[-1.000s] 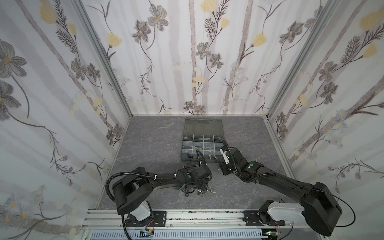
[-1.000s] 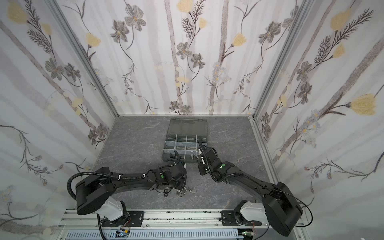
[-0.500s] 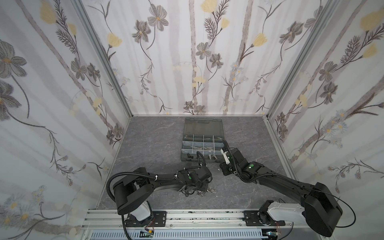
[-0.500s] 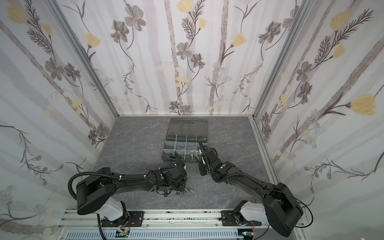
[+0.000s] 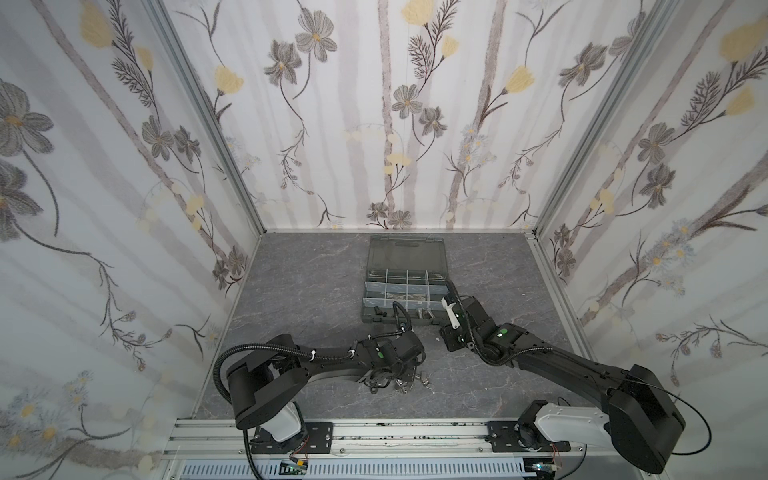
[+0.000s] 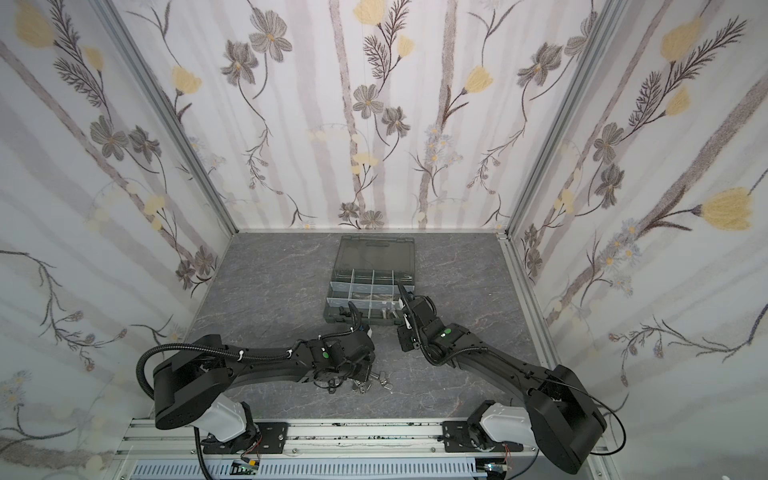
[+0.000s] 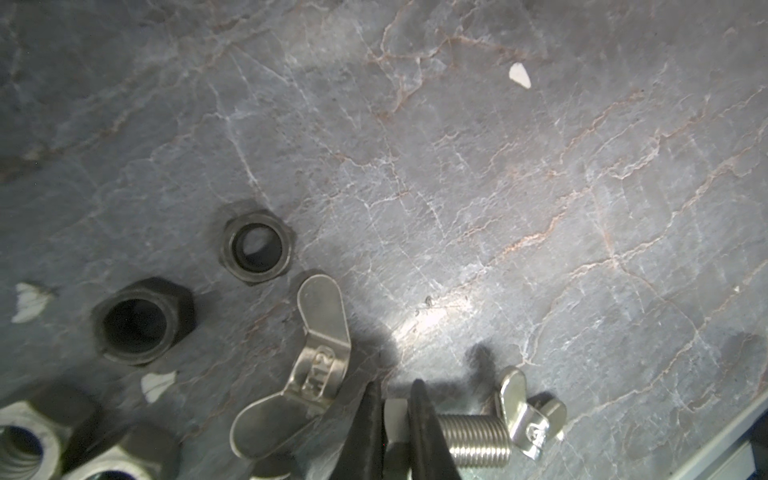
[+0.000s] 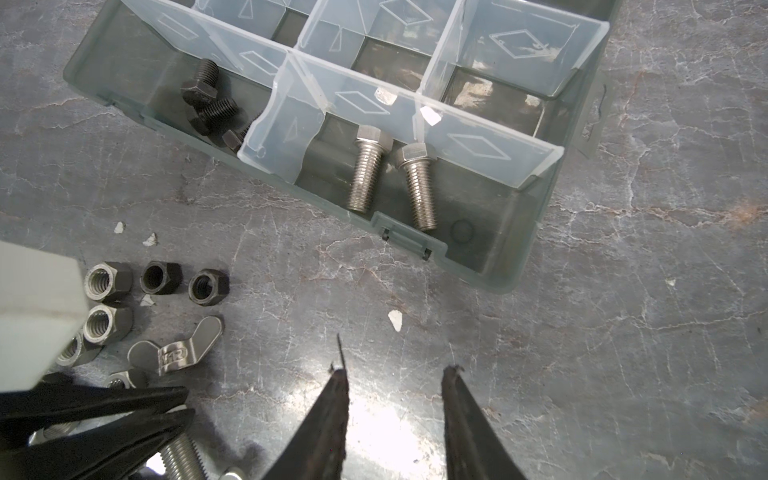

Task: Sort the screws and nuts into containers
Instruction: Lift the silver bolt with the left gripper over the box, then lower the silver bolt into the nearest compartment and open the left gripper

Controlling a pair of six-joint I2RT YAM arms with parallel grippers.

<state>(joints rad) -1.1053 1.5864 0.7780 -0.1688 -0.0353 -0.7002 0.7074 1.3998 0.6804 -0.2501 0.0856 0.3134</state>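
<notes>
pinching a silver bolt (image 7: 473,436) by its head, our left gripper (image 7: 395,388) is clamped; our right gripper (image 8: 395,372) gapes empty.

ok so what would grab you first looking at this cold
The left pincer is shut on a silver bolt among loose nuts on the grey table, near the front. Behind, the organiser case lies open with two sorted bolts and black screws in its front cells, the right pincer open before it.

Bright, even overhead light; glare patch on the table (image 8: 395,415), perhaps slight blur at wrist-view edges.
</notes>
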